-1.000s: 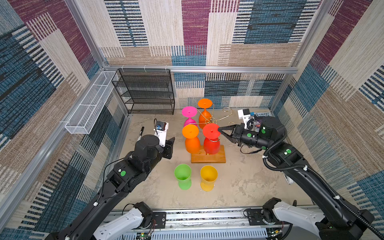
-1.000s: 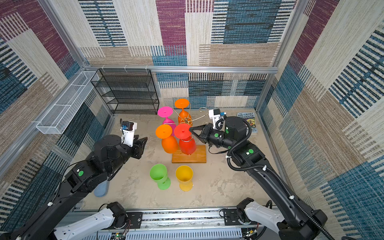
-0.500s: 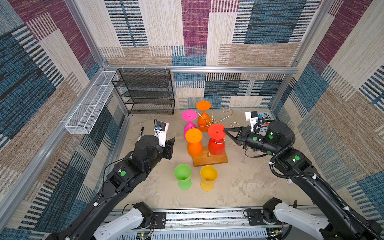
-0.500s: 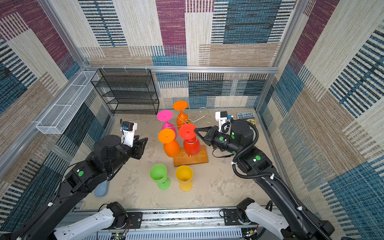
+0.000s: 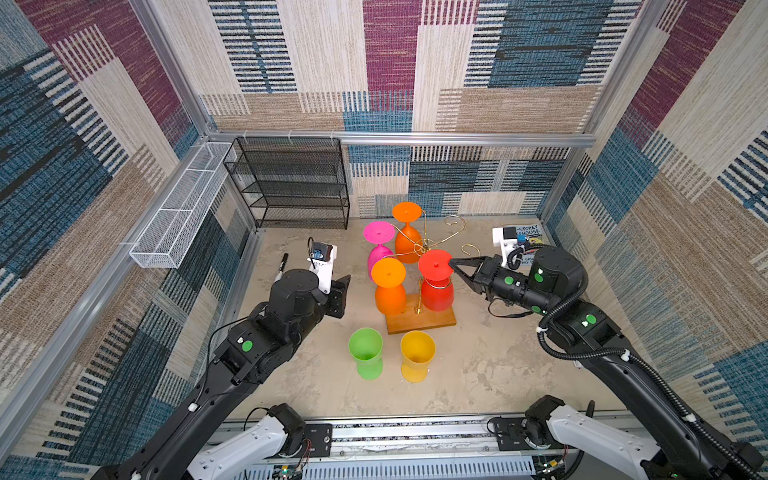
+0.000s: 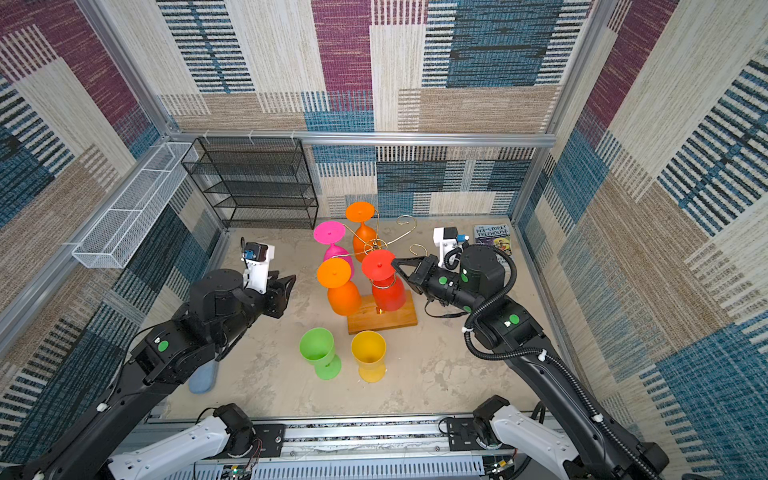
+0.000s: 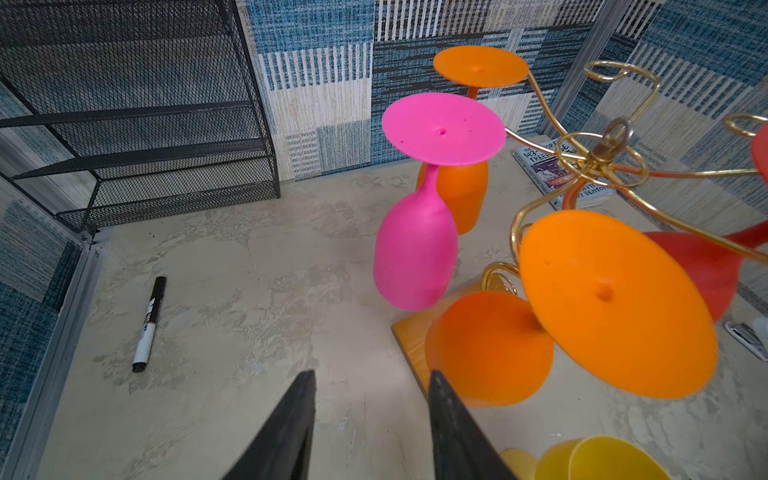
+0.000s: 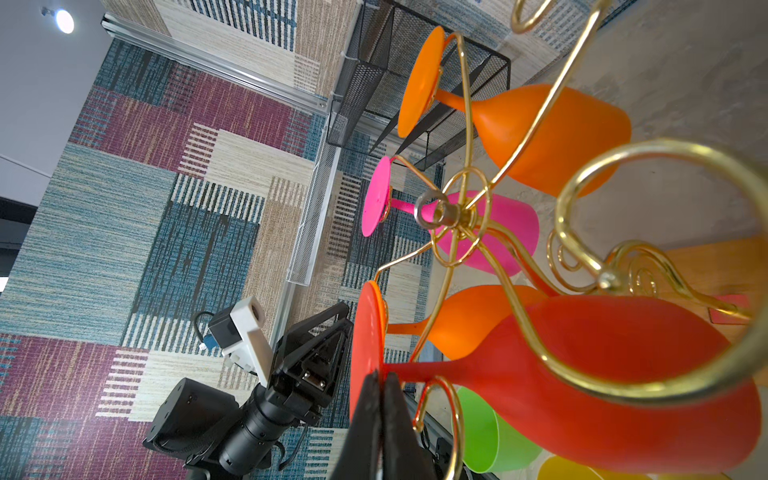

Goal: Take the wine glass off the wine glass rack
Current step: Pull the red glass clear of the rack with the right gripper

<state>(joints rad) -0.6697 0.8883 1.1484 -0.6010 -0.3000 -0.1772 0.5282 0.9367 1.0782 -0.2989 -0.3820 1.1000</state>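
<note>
The wine glass rack is a gold wire tree on a wooden base. Hanging upside down on it are a red wine glass, a pink one and two orange ones. My right gripper is shut on the rim of the red glass's foot. Gold wire curls around its stem and bowl. My left gripper stands open and empty, left of the rack.
A green glass and a yellow glass stand upright in front of the rack. A black mesh shelf stands at the back, a white mesh basket on the left wall. A marker and a book lie on the table.
My right gripper has pulled the red glass a little to the right. The rack's wooden base has swivelled with it. The left arm has stayed still.
</note>
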